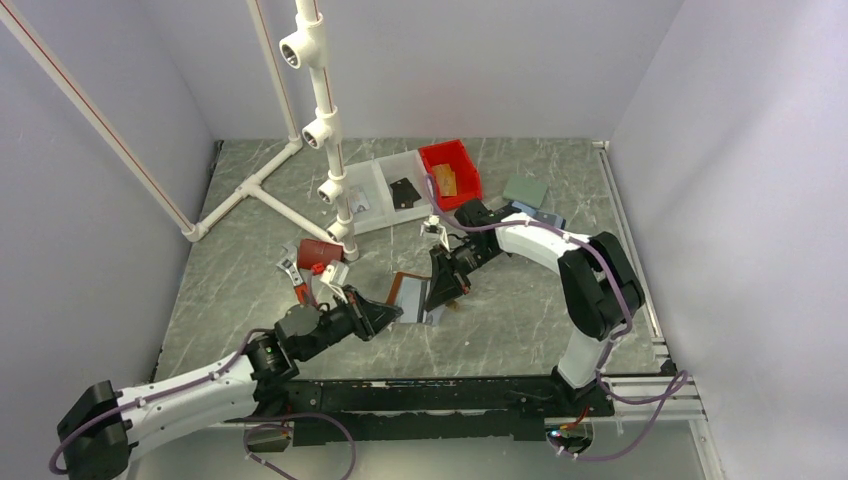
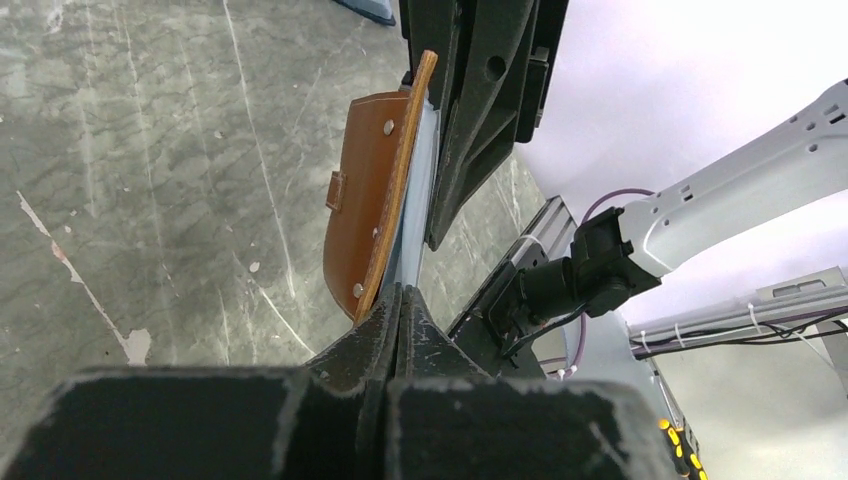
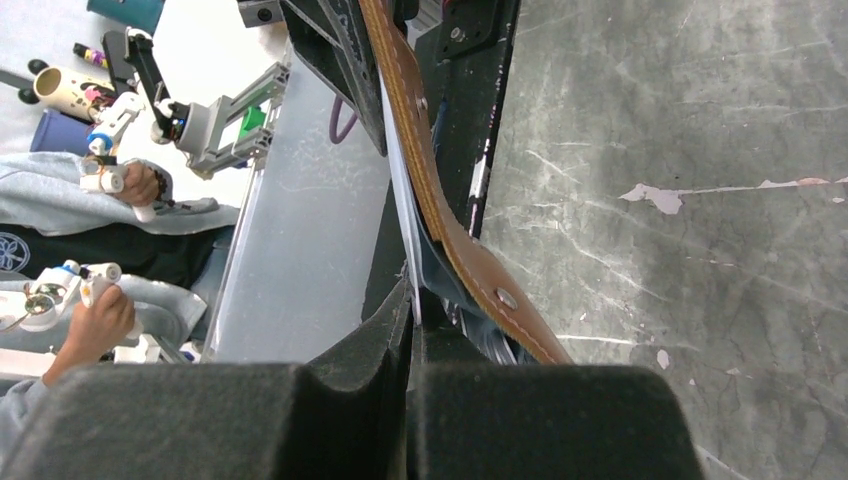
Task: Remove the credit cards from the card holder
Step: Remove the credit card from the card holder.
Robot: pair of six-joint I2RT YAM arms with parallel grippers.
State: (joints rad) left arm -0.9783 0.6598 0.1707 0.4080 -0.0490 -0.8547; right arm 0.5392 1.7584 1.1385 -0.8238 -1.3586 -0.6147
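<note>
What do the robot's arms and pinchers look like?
The left arm and right arm are made of smooth white tubes joined by chunky black joints. Thin purple cables loop along both. The left gripper and right gripper are black, each with two wedge-shaped fingers, scuffed pale at the edges.

The grey marbled tabletop [image 1: 520, 330] spreads before me. A white pipe frame [image 1: 322, 110] rises from its far left part. At the frame's foot lies a dark red cylinder [image 1: 318, 252], with a small silver-and-red thing [image 1: 290, 272] I cannot make out just beside it. Farther back sits a clear tray [image 1: 385, 172] holding a black piece [image 1: 404, 192], touching a red bin [image 1: 440, 150] with something tan [image 1: 446, 181] inside. To the bin's right lies a grey-green case [image 1: 526, 190].
</note>
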